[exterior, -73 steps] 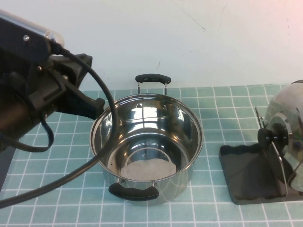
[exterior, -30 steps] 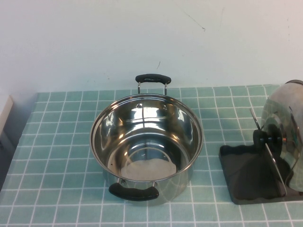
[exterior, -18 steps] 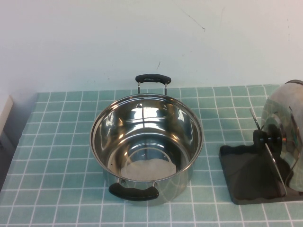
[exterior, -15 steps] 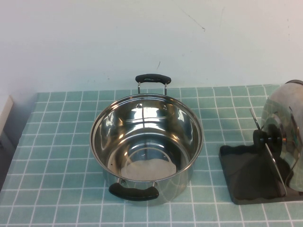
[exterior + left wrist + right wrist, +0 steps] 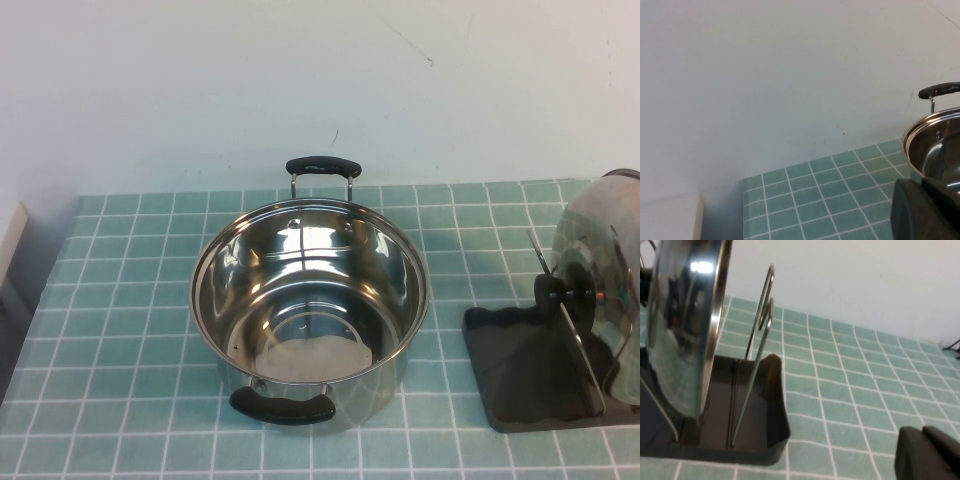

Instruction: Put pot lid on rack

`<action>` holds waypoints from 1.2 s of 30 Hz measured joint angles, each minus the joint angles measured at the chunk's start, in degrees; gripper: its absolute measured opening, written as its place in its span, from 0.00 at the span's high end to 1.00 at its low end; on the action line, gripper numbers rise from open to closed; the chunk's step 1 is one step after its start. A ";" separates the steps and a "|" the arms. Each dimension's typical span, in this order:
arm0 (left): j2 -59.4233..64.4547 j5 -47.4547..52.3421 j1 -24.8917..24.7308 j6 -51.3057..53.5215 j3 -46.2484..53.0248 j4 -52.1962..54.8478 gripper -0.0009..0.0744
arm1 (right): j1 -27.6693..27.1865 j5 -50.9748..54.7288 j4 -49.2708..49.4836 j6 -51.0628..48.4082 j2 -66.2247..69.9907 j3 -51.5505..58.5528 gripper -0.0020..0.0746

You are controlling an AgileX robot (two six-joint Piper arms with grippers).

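The shiny steel pot lid [image 5: 600, 250] stands on edge in the dark rack [image 5: 520, 375] at the table's right, its black knob [image 5: 553, 293] facing the pot. In the right wrist view the lid [image 5: 685, 325] leans between the wire dividers [image 5: 762, 315] of the rack [image 5: 765, 415]. My right gripper [image 5: 922, 431] is shut and empty, off to the side of the rack, clear of the lid. My left gripper [image 5: 923, 184] is shut and empty, beside the pot [image 5: 935, 145]. Neither gripper shows in the high view.
The deep steel pot [image 5: 310, 300] with two black handles stands open in the middle of the teal tiled table [image 5: 130, 330]. A white wall runs along the back. The table's left edge drops off at the far left.
My left arm, which filled the left of the high view 2.4 s ago, has pulled out of that view. The lid has shifted a little toward the pot in the rack. Nothing has moved in the last second.
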 joint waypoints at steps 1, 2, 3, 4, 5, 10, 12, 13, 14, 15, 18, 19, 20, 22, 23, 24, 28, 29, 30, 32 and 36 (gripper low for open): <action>0.00 0.00 0.00 0.00 0.00 0.00 0.99 | 0.00 0.35 -0.11 0.87 -0.02 0.52 0.98; 0.00 0.00 0.00 0.00 0.00 0.00 0.99 | 0.00 0.58 -0.11 1.40 -0.02 0.85 0.98; 0.00 0.00 0.00 0.00 0.00 0.00 0.99 | 0.22 0.88 -0.11 1.95 -0.02 1.06 0.98; 0.00 0.00 0.00 0.00 0.00 0.00 0.99 | 0.57 1.44 -0.11 2.05 -0.02 1.06 0.98; 0.00 0.00 0.00 0.00 0.00 0.00 0.99 | 1.14 2.27 0.24 2.05 -0.02 1.06 0.98; 0.00 0.00 0.00 0.00 0.00 0.00 0.99 | 4.36 3.39 0.90 1.91 -0.02 0.96 0.98; 0.00 0.00 0.00 0.00 0.00 0.00 0.99 | 5.21 3.39 0.99 1.63 -0.12 0.96 0.98; 0.00 0.00 0.00 0.00 0.00 0.00 0.99 | 5.35 3.39 0.99 1.51 -0.12 0.96 0.98; 0.00 0.00 0.00 0.00 0.00 0.00 0.99 | 5.56 3.39 0.99 1.37 -0.12 0.96 0.98; 0.00 0.00 0.00 0.00 0.00 0.00 0.99 | 5.65 3.39 0.99 1.37 -0.12 0.96 0.98; 0.00 0.00 0.00 0.00 0.00 0.00 0.99 | 5.65 3.65 1.39 2.81 -0.12 0.96 0.98; 0.00 0.00 0.00 0.00 0.00 0.00 0.99 | 5.65 3.76 1.79 3.87 -0.12 0.96 0.98; 0.00 0.00 0.00 0.00 0.00 0.00 0.99 | 5.65 3.77 2.11 4.97 -0.12 0.96 0.98; 0.00 0.00 0.00 0.00 0.00 0.00 0.99 | 5.65 3.85 2.36 7.19 -0.12 0.96 0.98; 0.00 0.00 0.00 0.00 0.00 0.00 0.99 | 5.65 3.85 2.35 8.19 -0.12 0.96 0.98; 0.00 0.00 0.00 0.00 0.00 0.00 0.99 | 5.65 3.85 2.46 9.40 -0.12 0.96 0.98; 0.00 0.00 0.00 0.00 0.00 0.00 0.99 | 5.65 3.85 2.46 10.88 -0.12 0.96 0.98; 0.00 0.00 0.00 0.00 0.00 0.00 0.99 | 5.65 3.85 2.46 10.88 -0.12 0.96 0.98; 0.00 0.00 0.00 0.00 0.00 0.00 0.99 | 5.65 3.85 2.46 10.88 -0.12 0.96 0.98; 0.00 0.00 0.00 0.00 0.00 0.00 0.99 | 5.65 3.85 2.56 10.88 -0.12 0.96 0.98; 0.00 0.00 0.00 -0.12 0.00 0.00 0.99 | 5.65 3.85 2.56 10.88 -0.12 0.96 0.98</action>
